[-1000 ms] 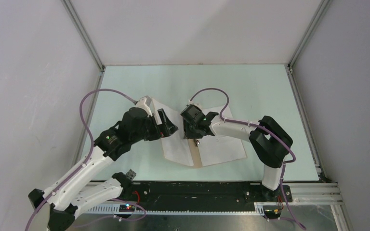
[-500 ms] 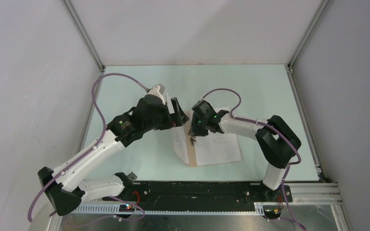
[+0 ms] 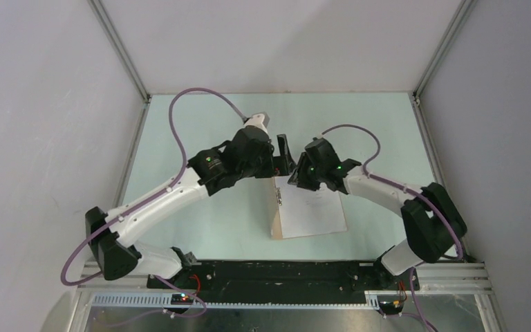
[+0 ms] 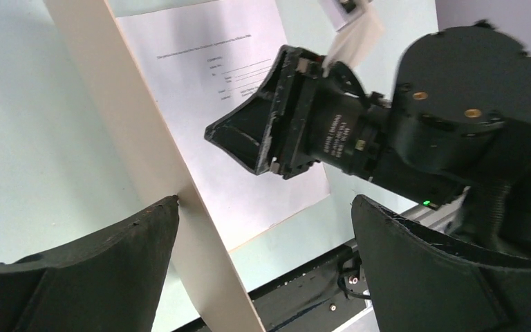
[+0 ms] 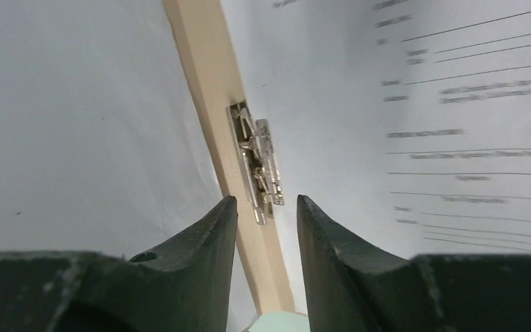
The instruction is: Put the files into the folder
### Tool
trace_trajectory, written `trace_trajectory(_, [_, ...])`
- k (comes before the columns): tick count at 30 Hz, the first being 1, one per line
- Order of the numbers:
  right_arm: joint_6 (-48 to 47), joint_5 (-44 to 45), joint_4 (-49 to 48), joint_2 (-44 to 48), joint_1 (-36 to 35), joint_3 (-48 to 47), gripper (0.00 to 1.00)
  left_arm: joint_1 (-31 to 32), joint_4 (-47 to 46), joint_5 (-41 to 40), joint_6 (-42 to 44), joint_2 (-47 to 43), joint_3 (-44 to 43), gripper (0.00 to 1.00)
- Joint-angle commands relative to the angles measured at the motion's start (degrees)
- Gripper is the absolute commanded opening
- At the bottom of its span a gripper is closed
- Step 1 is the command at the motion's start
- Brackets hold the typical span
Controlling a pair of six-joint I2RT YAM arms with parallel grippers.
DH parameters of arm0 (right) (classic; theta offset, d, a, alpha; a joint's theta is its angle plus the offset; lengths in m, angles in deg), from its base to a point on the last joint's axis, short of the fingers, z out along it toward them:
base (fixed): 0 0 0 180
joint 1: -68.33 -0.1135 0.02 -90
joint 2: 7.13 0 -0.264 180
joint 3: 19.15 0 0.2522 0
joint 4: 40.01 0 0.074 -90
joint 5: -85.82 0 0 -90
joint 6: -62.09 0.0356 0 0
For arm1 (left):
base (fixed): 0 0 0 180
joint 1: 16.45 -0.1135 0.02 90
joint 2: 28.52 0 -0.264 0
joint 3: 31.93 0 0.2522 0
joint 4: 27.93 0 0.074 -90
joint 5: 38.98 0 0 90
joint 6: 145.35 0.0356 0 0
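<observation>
Left cover of folder (image 3: 275,220), further open a second ago, now swung up: from above only narrow tan strip shows beside printed sheet (image 3: 314,211). Folder sits mid-table (image 3: 207,124), toward near edge. Left gripper (image 4: 264,204) spread wide, empty, fingertip at cover. Right gripper (image 5: 266,200) part-spread, empty, over clip (image 5: 259,162). Likely closing step; blank sheet not clearly seen.

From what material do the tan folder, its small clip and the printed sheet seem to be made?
The folder looks like matte tan cardboard: dull, no shine. Its clip seems polished metal: it glints silver. The printed sheet appears thin white paper, matte, with fine black text.
</observation>
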Motion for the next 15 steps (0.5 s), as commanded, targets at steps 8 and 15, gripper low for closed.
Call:
trace_trajectory(8, [-5.12, 9.46, 9.64, 20.93, 9.55, 4.88, 0.5, 5.73, -2.8, -1.85, 4.31, 9.64, -9.52, 0.98])
trace_trajectory(15, [-7.42, 12.07, 16.59, 30.68, 14.57, 6.48, 0.53, 6.24, -9.15, 2.25, 4.43, 13.48, -8.47, 0.98])
